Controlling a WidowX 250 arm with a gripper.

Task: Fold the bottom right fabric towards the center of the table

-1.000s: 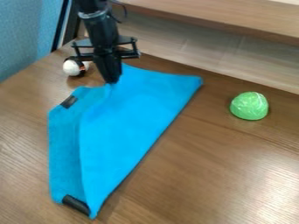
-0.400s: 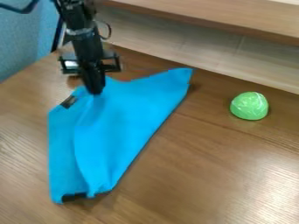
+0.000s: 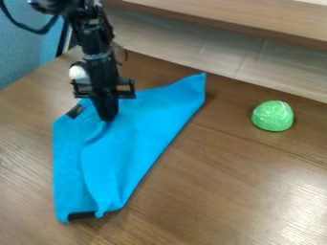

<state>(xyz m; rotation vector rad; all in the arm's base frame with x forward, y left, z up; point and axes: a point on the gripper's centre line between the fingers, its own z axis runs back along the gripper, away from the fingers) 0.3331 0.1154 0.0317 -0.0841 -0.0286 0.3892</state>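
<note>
So the cloth (image 3: 144, 134) just got tugged, its 1 and 6 o'clock tips pulled in. Fold's probably mostly there, just wrinkly. It's around 8 o'clock on the surface (image 3: 243, 177). End effector (image 3: 107, 118) seems to touch its 11 o'clock part; can't tell if it's clenched or released.

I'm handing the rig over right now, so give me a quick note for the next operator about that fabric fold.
End effector: down at the upper left part of the bright blue cloth; whether it grips is unclear.
Cloth: on the brown wooden table, one layer lying over another, with the under layer showing along the left edge. A crease runs by the end effector, and one corner points to the upper right.
Done: a fold appears laid across.
Left: probably check that the fold reaches far enough, smooth the crease, then back the arm off.
</note>
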